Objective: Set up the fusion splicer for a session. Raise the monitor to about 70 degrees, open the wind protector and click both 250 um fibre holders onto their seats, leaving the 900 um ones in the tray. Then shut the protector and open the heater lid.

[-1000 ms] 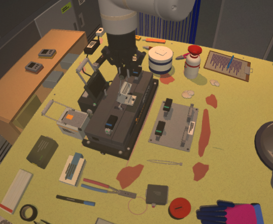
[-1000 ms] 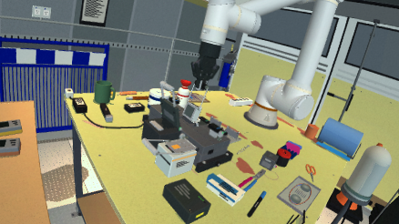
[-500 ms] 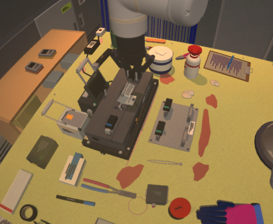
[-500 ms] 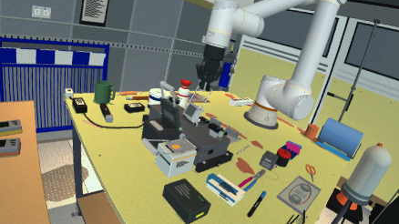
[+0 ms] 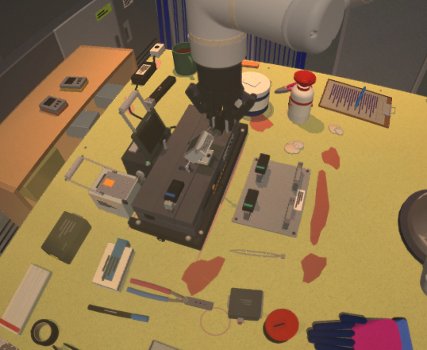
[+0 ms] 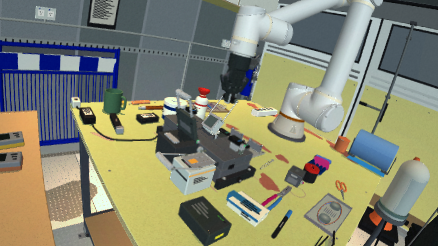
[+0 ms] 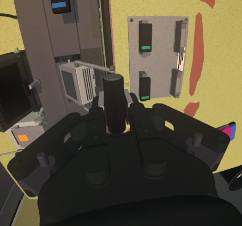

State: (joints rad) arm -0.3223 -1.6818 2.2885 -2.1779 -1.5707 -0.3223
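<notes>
The fusion splicer (image 5: 182, 175) sits mid-table on the yellow bench. Its monitor (image 5: 150, 132) stands raised at the left side. The wind protector (image 5: 200, 148) is tilted open over the middle of the deck. One fibre holder with a blue band (image 5: 174, 191) sits on the near seat. The grey tray (image 5: 273, 191) to the right holds two green-banded holders (image 5: 251, 201) and two empty slots. My gripper (image 5: 220, 127) is over the far end of the splicer, closed on the dark grip of the wind protector's handle.
A white cylindrical tub (image 5: 255, 88) and a red-capped bottle (image 5: 301, 96) stand just behind the splicer. A green mug (image 5: 183, 58) is further back. The heater unit with an orange label (image 5: 113, 187) sits at the splicer's left. A clipboard (image 5: 355, 102) lies far right.
</notes>
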